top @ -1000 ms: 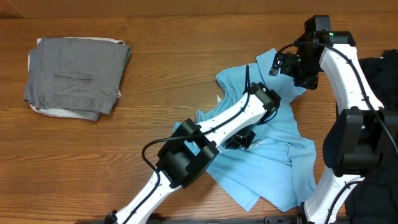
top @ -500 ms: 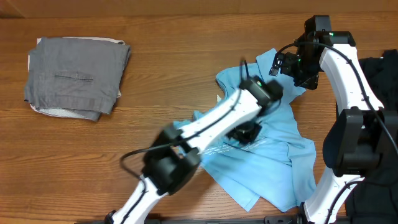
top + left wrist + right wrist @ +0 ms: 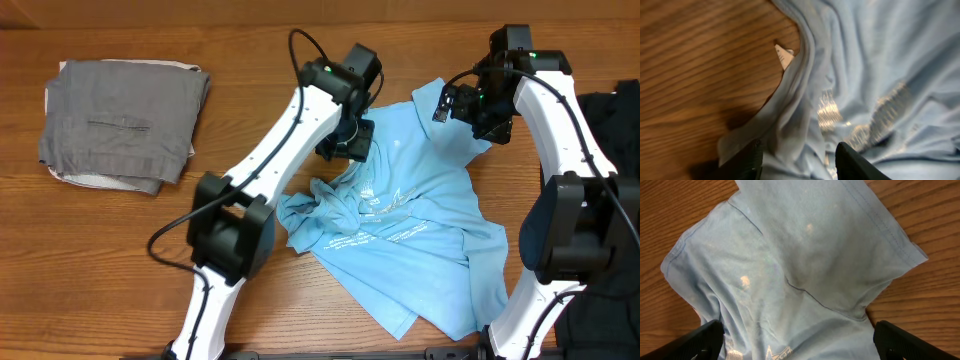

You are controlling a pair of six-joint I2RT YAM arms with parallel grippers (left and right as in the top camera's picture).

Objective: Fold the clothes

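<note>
The light blue T-shirt point(image 3: 430, 240) lies crumpled right of the table's middle, with small white text point(image 3: 385, 205) facing up. My left gripper point(image 3: 346, 142) is at the shirt's far left edge and part open above a bunched fold of it. In the left wrist view the fold point(image 3: 795, 125) runs between the fingers point(image 3: 797, 161), with a white label point(image 3: 784, 55) at the cloth's edge. My right gripper point(image 3: 478, 118) hangs open above the shirt's far right corner. In the right wrist view its fingers point(image 3: 797, 340) are wide apart over a sleeve point(image 3: 840, 255).
A folded grey garment point(image 3: 120, 120) lies at the far left of the wooden table point(image 3: 250, 70). A dark object point(image 3: 622, 130) sits at the right edge behind the right arm.
My left gripper has moved from the shirt's middle up and to the far side. The shirt lies much as before and its white text now shows. The right arm has not moved.
</note>
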